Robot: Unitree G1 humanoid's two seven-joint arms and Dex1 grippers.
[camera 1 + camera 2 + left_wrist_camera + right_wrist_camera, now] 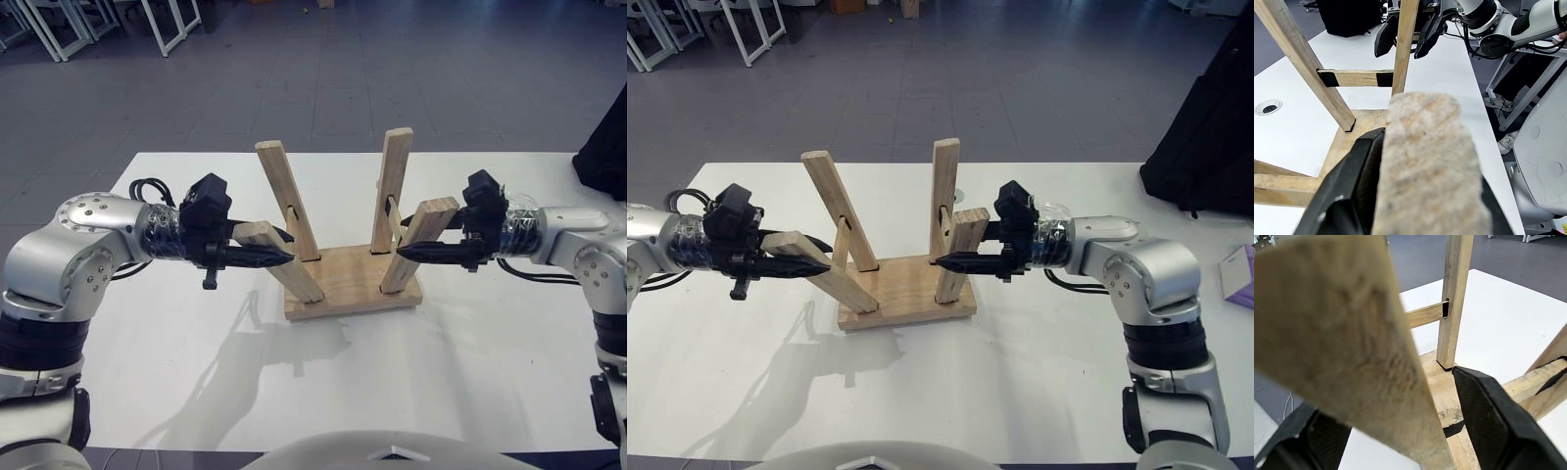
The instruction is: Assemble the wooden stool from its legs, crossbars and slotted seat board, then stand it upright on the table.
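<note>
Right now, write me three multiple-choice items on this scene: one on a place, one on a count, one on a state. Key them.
1. The seat board lies:
A. flat on the white table
B. on the floor
C. lifted in the air

2. Legs standing up from it:
A. two
B. three
C. four

3. The left end effector and right end effector are:
A. both open
B. each shut on a leg
C. both shut on one crossbar

Answers:
1 A: the board rests on the tabletop.
2 C: two far and two near legs rise from it.
3 B: the wrist views show the near left leg and the near right leg each clamped in its own end effector.
</note>
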